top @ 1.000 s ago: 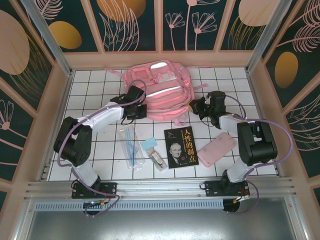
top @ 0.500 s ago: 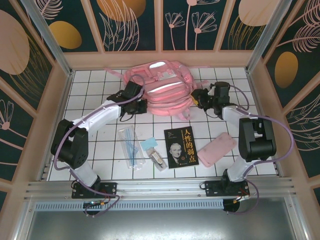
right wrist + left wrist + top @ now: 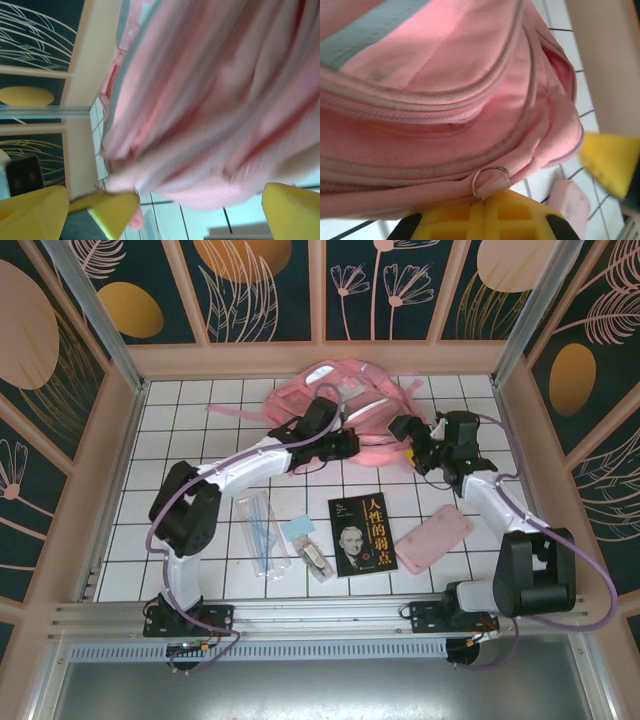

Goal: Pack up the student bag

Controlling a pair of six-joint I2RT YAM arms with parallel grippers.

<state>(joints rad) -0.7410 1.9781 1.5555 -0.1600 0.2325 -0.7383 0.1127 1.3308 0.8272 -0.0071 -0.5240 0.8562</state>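
Observation:
The student bag (image 3: 350, 405), a big pink backpack with white stripes, lies crumpled at the back middle of the tiled table. My left gripper (image 3: 345, 447) is at its front edge. In the left wrist view this gripper (image 3: 487, 201) is shut, pinching the pink tab of a metal zipper ring (image 3: 490, 181) against the bag's seam (image 3: 445, 130). My right gripper (image 3: 408, 435) hovers just right of the bag. It (image 3: 162, 214) stands wide open, with the blurred bag (image 3: 215, 100) above the gap and nothing held. The left gripper's yellow finger (image 3: 107, 207) shows there, holding the pull.
In front of the bag lie a dark book (image 3: 361, 534), a flat pink pouch (image 3: 433, 538), a clear plastic sleeve (image 3: 262, 530) and a small blue-and-grey item (image 3: 308, 550). Wooden walls (image 3: 120, 470) ring the table.
My left arm has swung right along the bag's front, dragging the zipper pull and pulling the bag to the right. My right gripper has opened, let go of the bag and moved a little right and up.

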